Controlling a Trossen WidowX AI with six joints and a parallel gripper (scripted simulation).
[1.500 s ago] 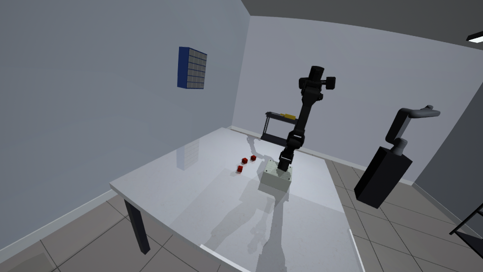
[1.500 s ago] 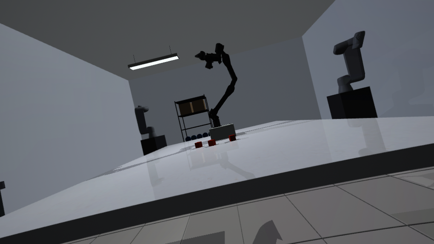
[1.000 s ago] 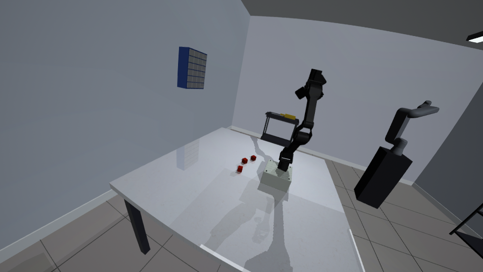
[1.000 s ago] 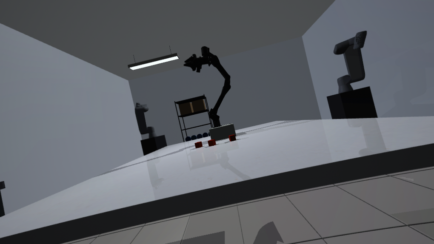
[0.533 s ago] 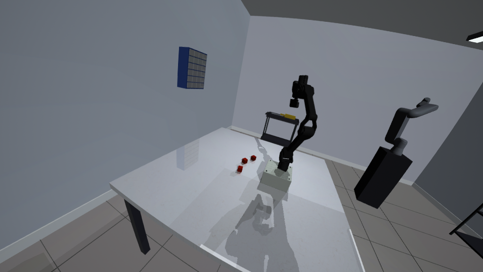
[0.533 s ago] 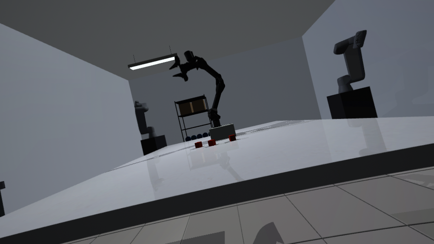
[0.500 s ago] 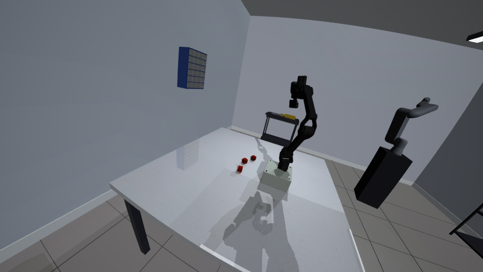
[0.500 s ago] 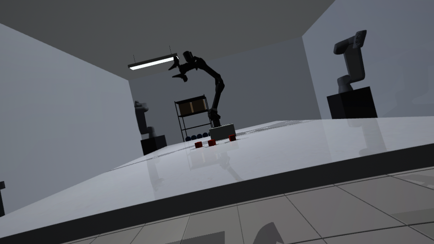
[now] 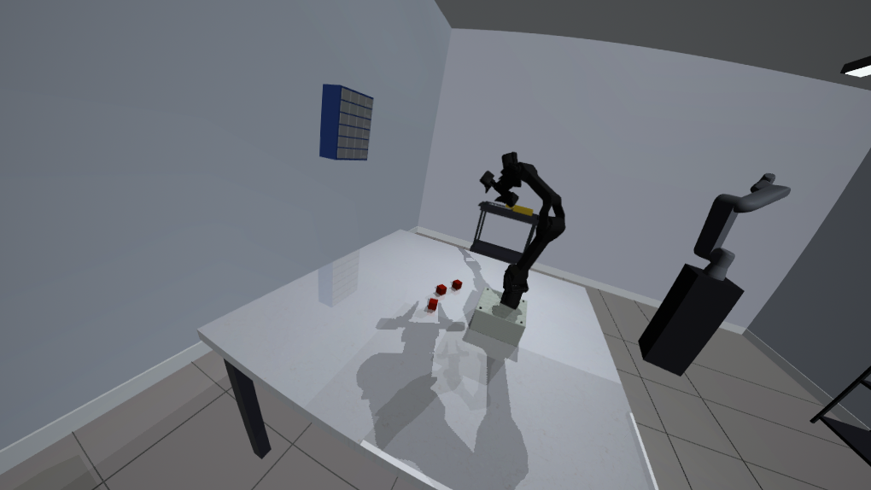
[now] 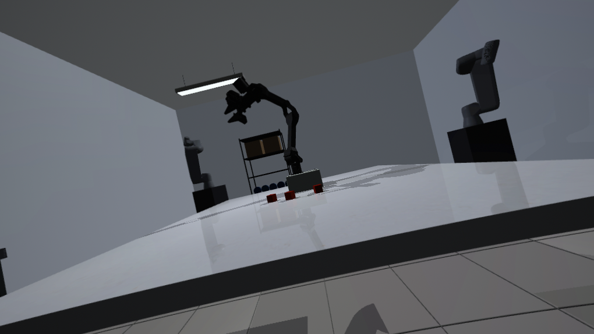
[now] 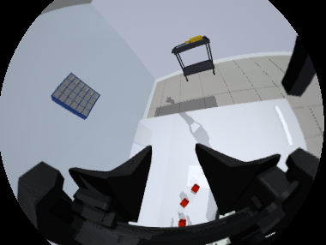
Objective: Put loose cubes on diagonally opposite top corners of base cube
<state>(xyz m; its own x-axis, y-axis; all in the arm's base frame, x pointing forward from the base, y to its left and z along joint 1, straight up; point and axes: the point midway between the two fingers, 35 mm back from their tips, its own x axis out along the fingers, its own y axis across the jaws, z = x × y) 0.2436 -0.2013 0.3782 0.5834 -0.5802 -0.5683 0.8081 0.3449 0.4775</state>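
Note:
Three red cubes lie apart on the table; I cannot tell which is the fixed base cube. One cube (image 9: 456,284) (image 10: 271,198) (image 11: 196,188) is farthest back in the top view. The middle cube (image 9: 441,289) (image 10: 289,195) (image 11: 184,203) sits between the others. The third cube (image 9: 432,304) (image 10: 318,188) (image 11: 182,223) is nearest the top camera and low in the wrist view. None is stacked. My gripper (image 9: 490,195) (image 10: 227,117) (image 11: 173,147) is open and empty, high above the table, its fingers angled downward in the exterior view.
The white table (image 9: 292,341) (image 10: 166,257) (image 11: 240,124) carries the arm's pale base block (image 9: 496,332) (image 10: 305,181), beside the cubes. A cart (image 9: 499,249) (image 11: 198,67) stands beyond the table. Another arm on a black pedestal (image 9: 688,323) stands off to the right in the top view.

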